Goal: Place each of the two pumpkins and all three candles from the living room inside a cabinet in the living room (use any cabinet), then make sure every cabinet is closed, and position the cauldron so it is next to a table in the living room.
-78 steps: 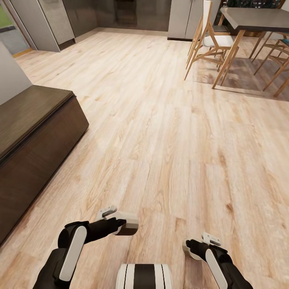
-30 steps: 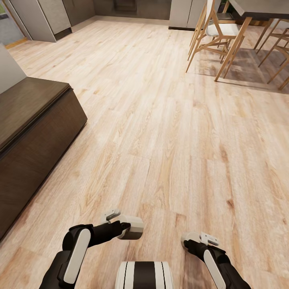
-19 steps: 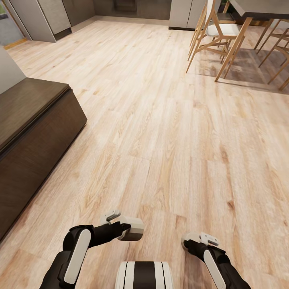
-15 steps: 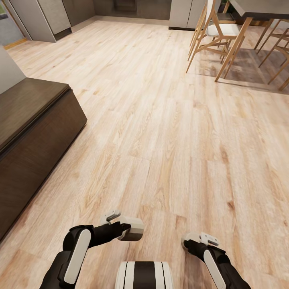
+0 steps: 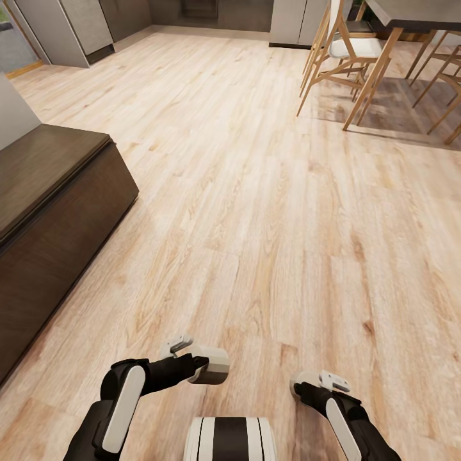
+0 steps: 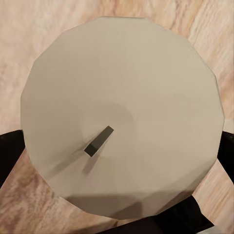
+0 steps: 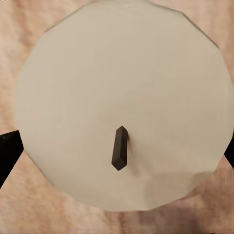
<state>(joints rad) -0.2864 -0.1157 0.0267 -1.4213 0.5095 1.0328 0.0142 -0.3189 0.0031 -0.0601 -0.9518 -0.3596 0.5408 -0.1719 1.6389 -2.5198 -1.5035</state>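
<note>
A stubby beige candle [image 5: 214, 365] is held low over the wood floor, with my left gripper [image 5: 206, 365] shut on it. The left wrist view looks down on that candle's flat top and dark wick [image 6: 99, 141], with a black finger [image 6: 9, 151] at its side. My right gripper [image 5: 301, 386] is shut on a second candle [image 5: 298, 383]. Its top and wick [image 7: 120, 147] face the right wrist camera. The long dark brown cabinet [image 5: 51, 211] stands at the left, about a metre from the left gripper, its visible front flush.
Pale wood floor [image 5: 256, 192] stretches ahead. A dining table [image 5: 416, 13] with wooden chairs [image 5: 346, 51] stands at the far right. Grey tall units [image 5: 70, 25] line the far left, and a pale wall corner [image 5: 13, 112] rises behind the brown unit.
Since the earliest frame the whole view has shifted slightly forward and down, so the camera moved. Over the last second nothing has visibly changed; both candles stay gripped.
</note>
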